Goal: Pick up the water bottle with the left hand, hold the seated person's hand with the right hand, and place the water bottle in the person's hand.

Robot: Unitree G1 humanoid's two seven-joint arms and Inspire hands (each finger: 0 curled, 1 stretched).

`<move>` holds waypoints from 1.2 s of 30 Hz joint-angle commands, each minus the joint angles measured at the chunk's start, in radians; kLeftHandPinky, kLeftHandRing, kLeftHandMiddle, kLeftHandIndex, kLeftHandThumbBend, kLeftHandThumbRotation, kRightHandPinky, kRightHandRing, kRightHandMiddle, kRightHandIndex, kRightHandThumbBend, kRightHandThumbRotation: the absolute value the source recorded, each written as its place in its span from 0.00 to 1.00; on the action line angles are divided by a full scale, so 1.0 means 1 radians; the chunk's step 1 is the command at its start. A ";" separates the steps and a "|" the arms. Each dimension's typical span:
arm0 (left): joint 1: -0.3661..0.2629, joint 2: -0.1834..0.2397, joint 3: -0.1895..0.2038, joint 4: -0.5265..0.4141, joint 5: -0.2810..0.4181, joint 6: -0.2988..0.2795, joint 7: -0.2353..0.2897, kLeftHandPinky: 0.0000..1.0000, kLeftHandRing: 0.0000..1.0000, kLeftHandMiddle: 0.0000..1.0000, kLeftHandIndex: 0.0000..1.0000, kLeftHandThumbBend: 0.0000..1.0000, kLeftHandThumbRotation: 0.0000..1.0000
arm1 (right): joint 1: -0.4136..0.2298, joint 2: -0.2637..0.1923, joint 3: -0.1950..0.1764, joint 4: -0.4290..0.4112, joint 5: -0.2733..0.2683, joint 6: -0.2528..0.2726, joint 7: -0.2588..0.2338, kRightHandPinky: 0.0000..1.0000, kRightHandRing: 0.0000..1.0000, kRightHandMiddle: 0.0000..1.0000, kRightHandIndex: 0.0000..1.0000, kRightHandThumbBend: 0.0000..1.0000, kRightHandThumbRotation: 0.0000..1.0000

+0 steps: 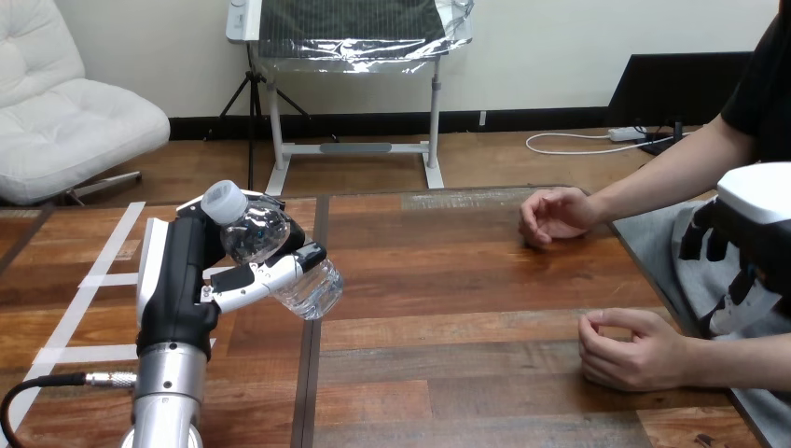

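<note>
Clear plastic with a white cap: one water bottle (pixel 315 287) is in view, and it sits in the robot's left hand (pixel 182 280) over the left part of the wooden tabletop (pixel 448 280). The bottle is tilted, with the cap pointing up and to the left and the base down and to the right. The left hand is clamped on it, with fingers (pixel 256 278) curled across the bottle's middle and the black palm behind it. Whether the base touches the wood cannot be told.

Two robot hands show. The right hand (pixel 756 210) is at the view's right edge, white shell on top, beside the person's forearm. It is about half open, and it does not appear to touch the person.

Two of the person's hands rest on the tabletop, both loosely curled and holding nothing. The farther hand (pixel 555 217) lies near the tabletop's middle right, and the nearer hand (pixel 630 350) lies closer to the robot. Both are well apart from the bottle.
</note>
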 commanded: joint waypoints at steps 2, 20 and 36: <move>-0.087 0.005 0.014 -0.015 -0.010 -0.042 0.012 0.46 0.44 0.45 0.49 0.66 0.00 | -0.038 0.014 0.020 0.020 -0.005 -0.016 -0.021 0.55 0.69 0.74 0.72 0.76 0.00; -0.086 0.010 0.016 -0.014 -0.013 -0.045 0.010 0.46 0.45 0.46 0.49 0.66 0.00 | -0.008 0.084 -0.015 0.096 0.165 -0.162 -0.196 0.63 0.73 0.76 0.75 0.79 0.00; -0.087 0.013 0.015 -0.010 -0.002 -0.046 0.016 0.45 0.44 0.45 0.49 0.67 0.00 | -0.005 0.095 -0.003 0.106 0.179 -0.173 -0.225 0.65 0.74 0.77 0.76 0.77 0.00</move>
